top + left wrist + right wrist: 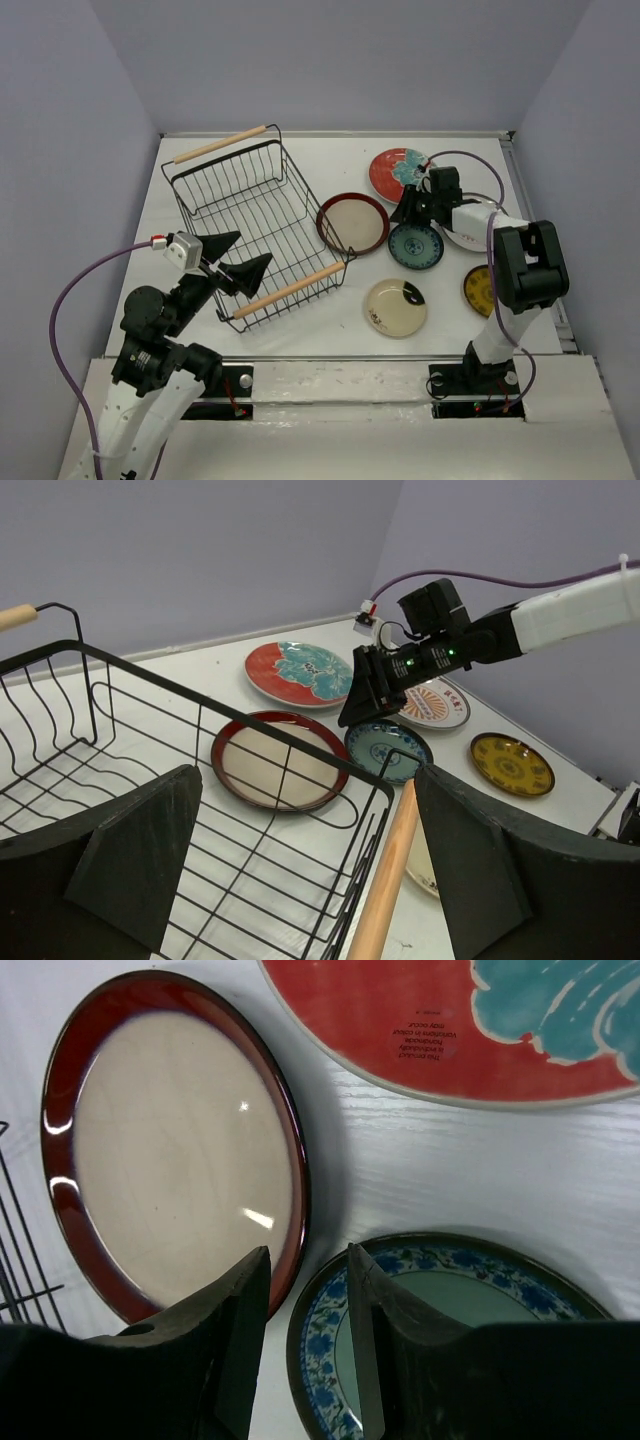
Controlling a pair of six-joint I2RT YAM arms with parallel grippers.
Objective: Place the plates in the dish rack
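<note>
The empty black wire dish rack (250, 215) stands at the left. My left gripper (235, 262) hovers open over its near wooden handle (385, 880). Six plates lie flat on the table to the right: maroon-rimmed beige (352, 222), red-and-teal floral (390, 175), small teal-blue (416, 247), cream with black mark (395, 306), yellow (480, 290), and the sunburst plate (435, 705), partly under my right arm. My right gripper (305, 1280) is low between the maroon plate (180, 1160) and the teal-blue plate (450, 1300). Its jaws stand narrowly apart over their neighbouring rims and hold nothing.
The rack's far wooden handle (220, 144) lies near the back left corner. Purple walls close the table at the back and sides. The table's right edge (545, 260) runs close to the yellow plate. A purple cable (465, 158) loops over the floral plate.
</note>
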